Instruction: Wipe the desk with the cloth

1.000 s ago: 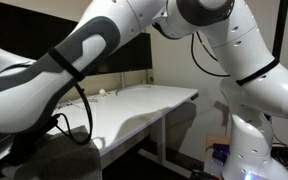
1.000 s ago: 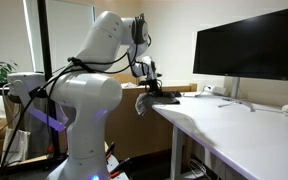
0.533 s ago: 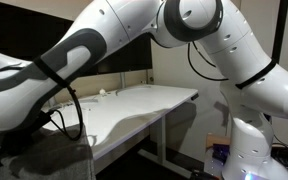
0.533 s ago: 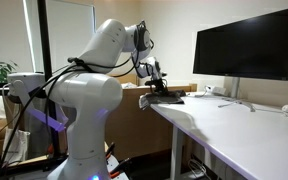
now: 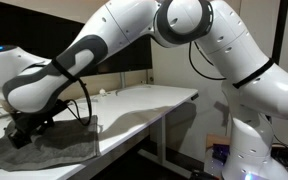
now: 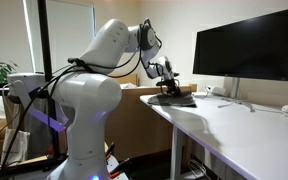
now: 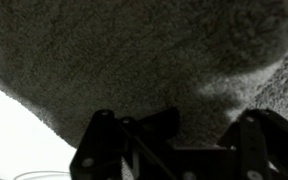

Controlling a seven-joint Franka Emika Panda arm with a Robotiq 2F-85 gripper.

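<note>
The cloth (image 5: 59,150), a dark grey, nubby, towel-like fabric, lies rumpled in soft folds on the near left end of the smooth white desk (image 5: 149,100). The black pincer (image 5: 26,130) is pressed down onto the fabric. In the wrist view its two dark fingers (image 7: 104,150) stand apart at the bottom edge, with pile filling nearly everything beyond them, but I cannot tell whether they clamp any of it. The glossy white arm (image 5: 134,30) reaches from its base at the right in a long arc over the desk, its wrist bent down to the cloth.
</note>
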